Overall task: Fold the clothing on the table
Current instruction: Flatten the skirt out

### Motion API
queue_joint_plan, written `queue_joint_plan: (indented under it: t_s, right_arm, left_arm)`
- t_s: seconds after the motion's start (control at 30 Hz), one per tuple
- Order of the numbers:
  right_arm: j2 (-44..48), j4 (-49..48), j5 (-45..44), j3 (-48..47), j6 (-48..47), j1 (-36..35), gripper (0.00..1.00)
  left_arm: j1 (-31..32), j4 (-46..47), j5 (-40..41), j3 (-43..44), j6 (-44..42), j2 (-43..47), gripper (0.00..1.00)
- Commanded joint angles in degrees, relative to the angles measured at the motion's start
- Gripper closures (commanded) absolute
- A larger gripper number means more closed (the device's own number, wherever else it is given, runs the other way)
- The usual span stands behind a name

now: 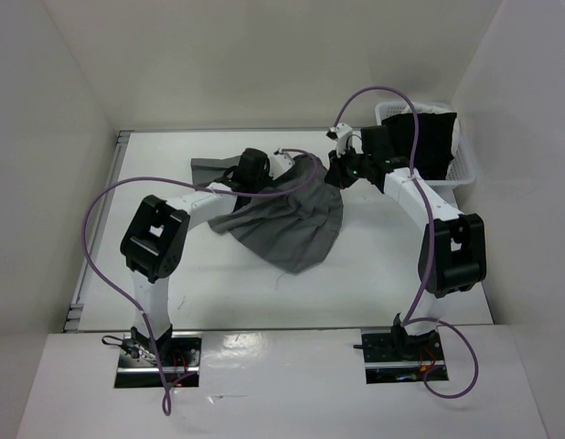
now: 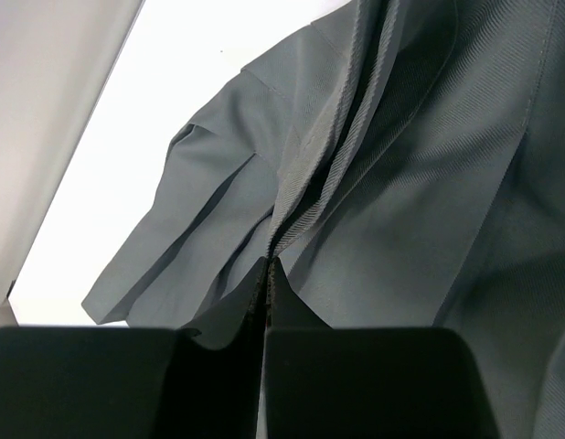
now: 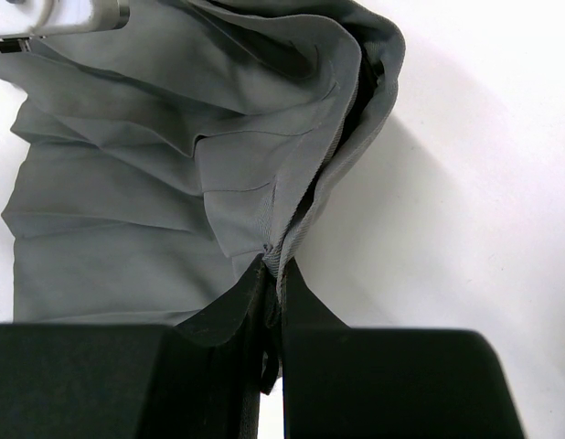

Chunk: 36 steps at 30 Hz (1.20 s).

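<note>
Left gripper (image 2: 267, 279) and right gripper (image 3: 275, 274) are each pinched shut on a pleated edge of the skirt (image 1: 292, 219), which is bunched at frame centre on the table (image 1: 218, 283). Spreading is judged in hand; next, the edges should be drawn apart and laid flat.

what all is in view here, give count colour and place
skirt: one, grey, bunched at the middle of the table
table: one, white, under everything
basket: one, white, far right corner of the table
garment: one, black, draped over the basket
cables: two, purple, one looping along each arm
left arm: one, white and black, near left; left jaws shut on the skirt's edge
right arm: one, white and black, near right; right jaws shut on the skirt's edge
</note>
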<state>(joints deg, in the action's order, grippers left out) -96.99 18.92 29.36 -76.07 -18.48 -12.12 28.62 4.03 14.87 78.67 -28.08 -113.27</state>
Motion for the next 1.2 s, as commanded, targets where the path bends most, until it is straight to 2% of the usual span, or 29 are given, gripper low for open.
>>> queue_joint_plan:
  t_s: [0.0,0.37,0.7,0.97,1.17]
  right_arm:
    - [0.0,0.0,1.0,-2.1,0.0,-0.4,0.95]
    - [0.0,0.0,1.5,-2.6,0.0,-0.4,0.93]
    - [0.0,1.6,2.5,-4.3,0.6,-0.9,0.93]
    - [0.5,7.4,-2.9,-6.3,-0.5,-10.5,0.93]
    - [6.1,8.7,-9.4,-4.1,-2.6,-20.9,0.93]
  left_arm:
    - [-0.3,0.5,-1.4,2.2,1.6,1.5,1.00]
    - [-3.0,-1.0,-0.9,4.0,3.3,4.5,1.00]
    - [-4.1,0.2,1.6,1.1,5.0,9.2,1.00]
    - [-3.6,-4.2,1.6,-3.1,6.6,16.2,1.00]
    - [-1.0,-10.3,2.1,-9.3,8.9,26.1,1.00]
